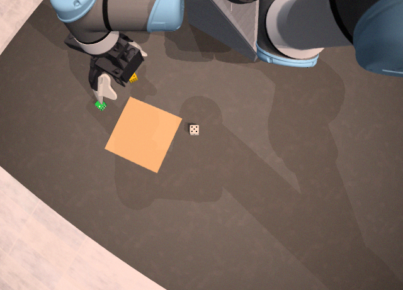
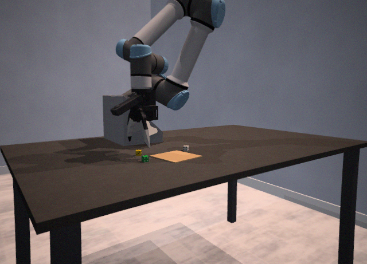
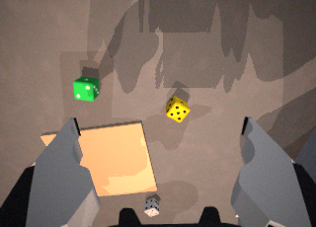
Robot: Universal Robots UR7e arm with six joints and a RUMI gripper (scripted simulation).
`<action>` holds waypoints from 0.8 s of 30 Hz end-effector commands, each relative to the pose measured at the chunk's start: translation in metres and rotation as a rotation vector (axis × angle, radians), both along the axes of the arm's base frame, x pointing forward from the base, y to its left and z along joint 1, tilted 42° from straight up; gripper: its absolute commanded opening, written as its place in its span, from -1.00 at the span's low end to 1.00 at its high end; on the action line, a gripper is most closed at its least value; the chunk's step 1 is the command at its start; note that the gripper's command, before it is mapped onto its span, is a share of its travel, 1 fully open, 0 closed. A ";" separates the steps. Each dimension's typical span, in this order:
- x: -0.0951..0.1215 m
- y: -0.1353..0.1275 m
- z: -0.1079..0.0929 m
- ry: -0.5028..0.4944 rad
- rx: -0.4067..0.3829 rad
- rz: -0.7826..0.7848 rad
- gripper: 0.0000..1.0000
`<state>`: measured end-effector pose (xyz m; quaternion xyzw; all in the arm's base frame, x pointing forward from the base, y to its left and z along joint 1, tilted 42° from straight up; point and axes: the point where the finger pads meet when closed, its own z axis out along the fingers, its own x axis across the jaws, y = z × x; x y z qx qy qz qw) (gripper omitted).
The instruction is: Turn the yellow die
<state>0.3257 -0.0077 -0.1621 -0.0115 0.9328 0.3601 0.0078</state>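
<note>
Here the hand [image 3: 160,133] is hanging wide open and empty above the yellow die [image 3: 177,110], which is sitting on the worktop [image 2: 266,154] just off the mat [image 3: 118,158]; small, rigid and probably light, it is best pinched across two opposite flat faces.

Yellow die [image 3: 177,110] off orange mat [image 3: 118,155]

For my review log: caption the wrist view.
Open gripper above yellow die; green die and orange mat alongside.
</note>
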 end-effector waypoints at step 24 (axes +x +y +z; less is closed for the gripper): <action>-0.023 0.002 0.004 -0.002 -0.002 -0.001 1.00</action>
